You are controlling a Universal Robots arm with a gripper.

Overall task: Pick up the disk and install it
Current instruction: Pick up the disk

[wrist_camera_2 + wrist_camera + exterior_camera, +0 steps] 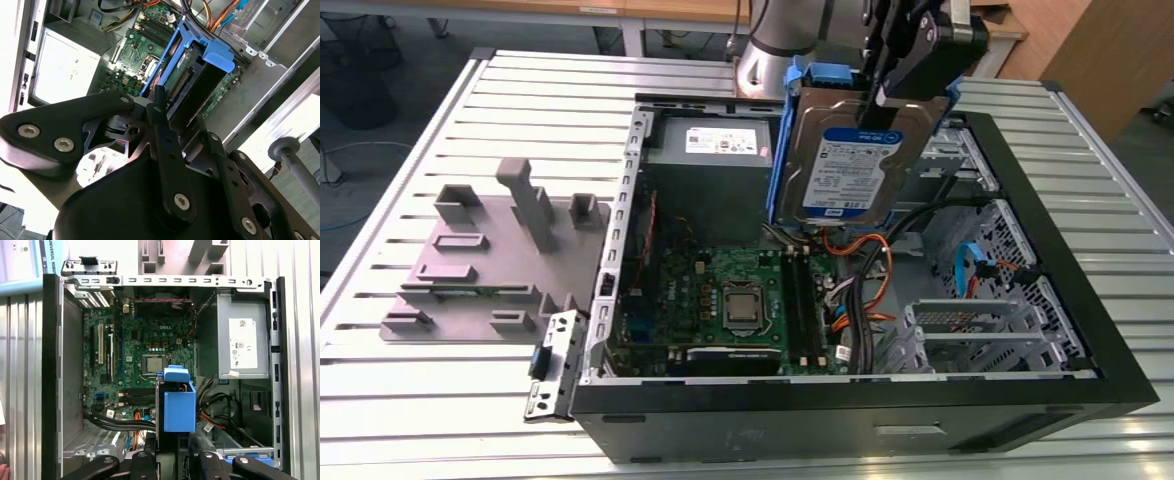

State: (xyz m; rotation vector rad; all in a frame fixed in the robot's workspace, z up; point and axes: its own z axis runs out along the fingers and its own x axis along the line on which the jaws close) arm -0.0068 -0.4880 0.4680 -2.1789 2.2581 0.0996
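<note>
The disk (851, 165) is a silver drive with a white-and-blue label and blue carrier rails. It hangs on edge, slightly tilted, above the open computer case (854, 405). My gripper (891, 112) is shut on its upper end, near the back of the case. In the second wrist view the black fingers (159, 107) clamp the disk (197, 75), whose connector edge and blue tabs face up toward the gripper. In the first wrist view the blue end of the disk (179, 407) sits over the cables between the processor and the power supply, and the gripper (172, 460) is behind it.
Inside the case lie the green motherboard (734, 290), the grey power-supply box (714, 145), orange and black cables (874, 265) and a metal drive cage (974, 330). A grey fixture (480, 250) stands on the slatted table at the exterior view's left.
</note>
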